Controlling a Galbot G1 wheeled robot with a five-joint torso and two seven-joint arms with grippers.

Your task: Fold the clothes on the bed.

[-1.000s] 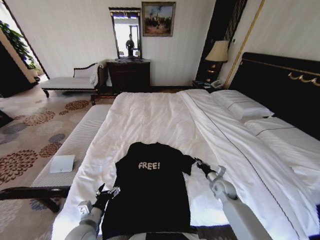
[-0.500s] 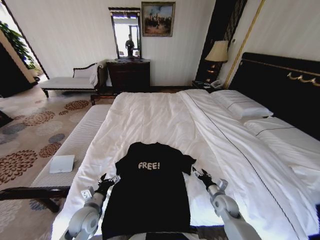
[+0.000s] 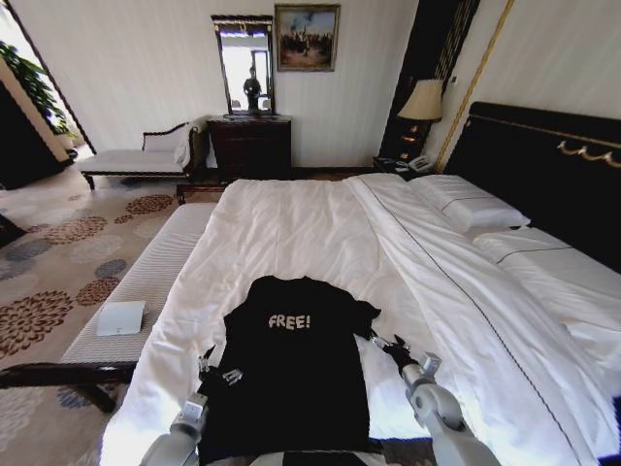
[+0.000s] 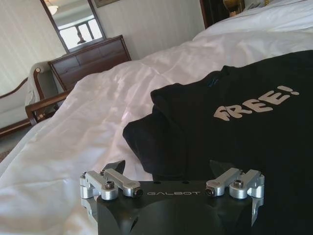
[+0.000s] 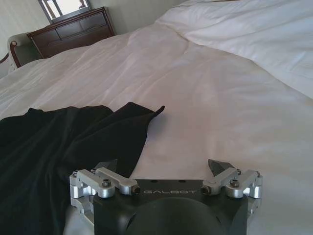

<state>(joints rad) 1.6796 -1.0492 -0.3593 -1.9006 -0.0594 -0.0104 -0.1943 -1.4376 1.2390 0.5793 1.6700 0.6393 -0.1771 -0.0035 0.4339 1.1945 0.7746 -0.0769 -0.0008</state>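
Note:
The clothes, a black T-shirt (image 3: 291, 374) with white "FREE!" lettering, lie flat near the foot of the bed (image 3: 301, 228), which has white sheets. My left gripper (image 3: 218, 367) is open at the shirt's left edge. In the left wrist view this gripper (image 4: 167, 166) has its fingers spread on either side of the bunched left sleeve (image 4: 146, 139). My right gripper (image 3: 381, 347) is open just off the shirt's right sleeve. In the right wrist view that gripper (image 5: 163, 165) hovers low over the sheet, the sleeve's (image 5: 132, 125) tip lying ahead of one finger.
A pale ribbed bench (image 3: 155, 277) runs along the bed's left side with a white box (image 3: 121, 317) on it. Pillows (image 3: 471, 209) and the dark headboard (image 3: 543, 165) are at the right. A dresser (image 3: 250, 146) and chaise (image 3: 136, 160) stand by the far wall.
My left gripper has shifted right, onto the shirt's left edge by the sleeve. My right gripper has drawn back toward the bed's near edge. The shirt lies as before.

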